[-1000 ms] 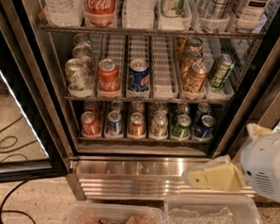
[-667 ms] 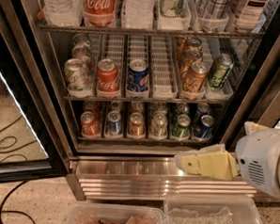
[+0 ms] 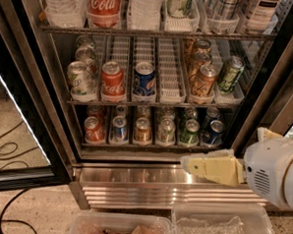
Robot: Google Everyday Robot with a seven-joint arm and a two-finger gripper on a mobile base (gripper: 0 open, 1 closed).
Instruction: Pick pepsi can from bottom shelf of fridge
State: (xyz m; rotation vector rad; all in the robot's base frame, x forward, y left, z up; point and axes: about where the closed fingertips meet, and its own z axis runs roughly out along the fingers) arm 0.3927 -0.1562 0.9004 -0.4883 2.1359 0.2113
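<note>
The fridge (image 3: 58, 109) stands open in front of me. Its bottom shelf (image 3: 150, 147) holds a row of small cans. A dark blue pepsi can (image 3: 213, 133) stands at the right end of that row. A second blue can (image 3: 119, 129) stands second from the left. My gripper (image 3: 186, 164), yellowish on a white wrist, points left. It sits in front of the ribbed steel base, just below the shelf's front edge and below the right blue can. It touches no can.
The bottom row also holds a red can (image 3: 93, 129), a gold can (image 3: 142, 129) and green cans (image 3: 189, 131). The middle shelf has a larger Pepsi can (image 3: 144, 79) and a Coca-Cola can (image 3: 112, 80). The glass door (image 3: 17, 146) hangs open at left. Clear plastic bins (image 3: 219, 226) sit below.
My gripper has moved left and slightly up, from the lower right toward the fridge's base. The cans have not moved.
</note>
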